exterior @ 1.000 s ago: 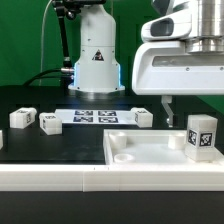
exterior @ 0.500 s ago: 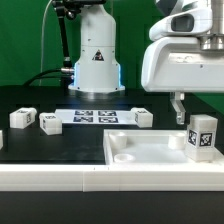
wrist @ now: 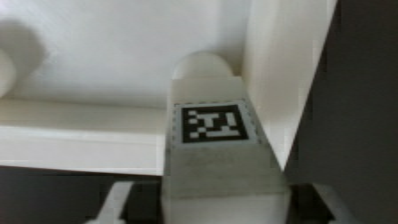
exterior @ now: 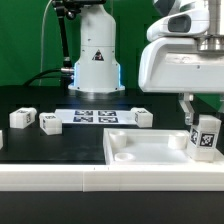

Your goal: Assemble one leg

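One leg point(exterior: 205, 137) stands upright on the near right corner of the large white panel point(exterior: 150, 150), its marker tag facing the camera. My gripper point(exterior: 203, 117) hangs over this leg, with one finger point(exterior: 187, 108) showing just beside its top. In the wrist view the leg point(wrist: 217, 125) sits between my fingers point(wrist: 125, 200), and the gripper point(wrist: 222, 205) is closed on it. The panel's recessed corner point(wrist: 107, 60) shows behind the leg.
Four more legs lie on the black table: three at the exterior view's left point(exterior: 21, 117) point(exterior: 49, 122) and one past the marker board point(exterior: 144, 117). The marker board point(exterior: 95, 116) lies mid-table in front of the robot base point(exterior: 95, 60).
My gripper has moved toward the exterior view's right and now stands over the upright leg. The leg has shifted and turned slightly; the other parts have not moved.
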Controlling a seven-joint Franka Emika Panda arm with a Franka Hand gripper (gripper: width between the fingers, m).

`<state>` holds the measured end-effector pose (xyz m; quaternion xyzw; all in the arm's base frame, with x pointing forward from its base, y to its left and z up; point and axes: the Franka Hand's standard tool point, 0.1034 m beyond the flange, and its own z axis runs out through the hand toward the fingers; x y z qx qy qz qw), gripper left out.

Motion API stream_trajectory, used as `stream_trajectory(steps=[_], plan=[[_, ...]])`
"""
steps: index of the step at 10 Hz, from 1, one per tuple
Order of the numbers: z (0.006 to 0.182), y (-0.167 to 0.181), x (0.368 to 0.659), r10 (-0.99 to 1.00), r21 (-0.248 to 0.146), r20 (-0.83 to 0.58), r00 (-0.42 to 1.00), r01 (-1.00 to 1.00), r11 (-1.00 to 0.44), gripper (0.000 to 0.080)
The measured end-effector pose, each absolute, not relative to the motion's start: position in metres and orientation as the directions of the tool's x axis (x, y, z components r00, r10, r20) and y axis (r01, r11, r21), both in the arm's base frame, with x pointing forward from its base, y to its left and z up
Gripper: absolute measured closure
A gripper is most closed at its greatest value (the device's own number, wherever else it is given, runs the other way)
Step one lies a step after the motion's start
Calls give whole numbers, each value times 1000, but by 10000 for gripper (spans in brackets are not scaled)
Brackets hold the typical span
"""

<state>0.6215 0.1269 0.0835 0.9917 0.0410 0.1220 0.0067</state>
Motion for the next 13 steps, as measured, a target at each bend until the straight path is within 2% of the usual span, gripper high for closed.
stream_trajectory(steps=[3,6,10,13], plan=[[83,126,622,49,15,242,969,47,-999,509],[84,123,622,-294,-73,231,927,-285,-956,509],[82,120,620,-683,-146,197,703,-668,-730,508],[82,116,620,-827,-189,148,542,-805,-562,507]])
